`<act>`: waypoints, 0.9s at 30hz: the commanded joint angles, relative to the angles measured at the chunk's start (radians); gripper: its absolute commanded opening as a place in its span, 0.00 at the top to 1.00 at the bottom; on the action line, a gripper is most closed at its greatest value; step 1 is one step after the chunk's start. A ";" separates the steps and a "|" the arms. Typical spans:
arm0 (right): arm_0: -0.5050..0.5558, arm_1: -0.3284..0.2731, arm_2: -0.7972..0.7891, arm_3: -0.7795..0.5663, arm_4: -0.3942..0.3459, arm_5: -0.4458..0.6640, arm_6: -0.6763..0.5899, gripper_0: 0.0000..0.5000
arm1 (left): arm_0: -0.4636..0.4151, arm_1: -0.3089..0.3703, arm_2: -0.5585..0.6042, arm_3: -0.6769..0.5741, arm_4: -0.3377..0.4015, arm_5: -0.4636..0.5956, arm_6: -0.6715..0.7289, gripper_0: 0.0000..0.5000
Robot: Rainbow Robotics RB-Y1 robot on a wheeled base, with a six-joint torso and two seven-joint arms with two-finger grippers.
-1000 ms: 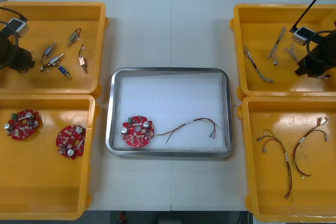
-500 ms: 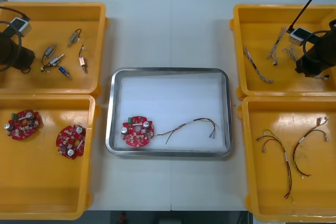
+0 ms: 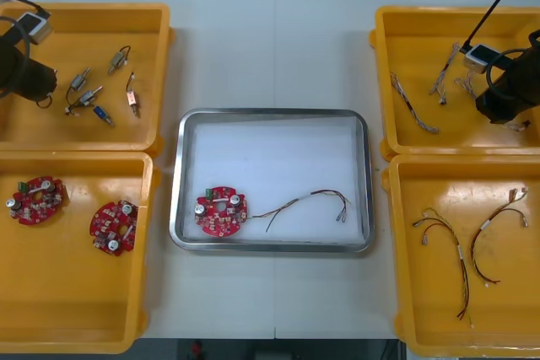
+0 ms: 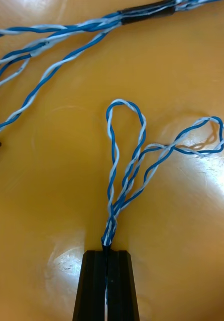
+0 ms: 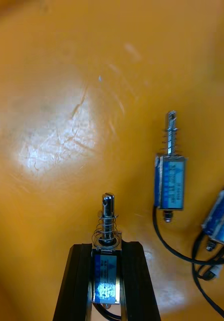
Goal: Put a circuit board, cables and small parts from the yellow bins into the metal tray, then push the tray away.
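4 bins (image 3: 67,292), 3 boards (image 3: 221,211), 1 tray (image 3: 274,112).

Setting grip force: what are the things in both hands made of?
Left hand: small metal part, shiny bare-metal pin and coil spring, blue-labelled body; likely steel. Right hand: twisted blue and white cable, thin wires in smooth, probably plastic insulation, bending into soft loops.

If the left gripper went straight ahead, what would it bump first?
Probably the bare floor of the yellow bin. The left gripper, holding a small metal part, points beside the loose parts; depth is unclear.
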 commanded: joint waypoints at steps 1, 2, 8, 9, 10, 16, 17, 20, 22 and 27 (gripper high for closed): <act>-0.040 -0.040 -0.021 -0.101 0.014 0.106 0.019 1.00 | -0.005 0.087 0.113 -0.083 0.017 0.086 0.045 1.00; -0.040 -0.045 -0.027 -0.114 0.016 0.120 0.019 1.00 | -0.005 0.090 0.123 -0.094 0.015 0.099 0.065 1.00; -0.038 -0.082 -0.100 -0.227 0.028 0.256 0.013 1.00 | -0.003 0.119 0.152 -0.307 -0.060 0.244 0.397 1.00; -0.040 -0.085 -0.115 -0.249 0.029 0.283 0.013 1.00 | 0.000 0.119 0.153 -0.359 -0.080 0.277 0.496 1.00; -0.038 -0.086 -0.126 -0.269 0.032 0.304 0.013 1.00 | 0.001 0.119 0.153 -0.405 -0.102 0.301 0.572 1.00; -0.038 -0.103 -0.143 -0.390 0.040 0.414 -0.003 1.00 | 0.034 0.107 0.156 -0.631 -0.168 0.427 0.917 1.00; -0.040 -0.103 -0.146 -0.400 0.040 0.427 -0.004 1.00 | 0.040 0.107 0.158 -0.652 -0.174 0.436 0.946 1.00; -0.038 -0.105 -0.169 -0.448 0.039 0.485 -0.017 1.00 | 0.080 0.104 0.167 -0.775 -0.186 0.482 1.085 1.00; -0.038 -0.105 -0.184 -0.477 0.034 0.525 -0.027 1.00 | 0.116 0.101 0.182 -0.866 -0.194 0.510 1.147 1.00; -0.038 -0.105 -0.199 -0.554 0.023 0.600 -0.096 1.00 | 0.159 0.064 0.218 -0.984 -0.195 0.579 1.240 1.00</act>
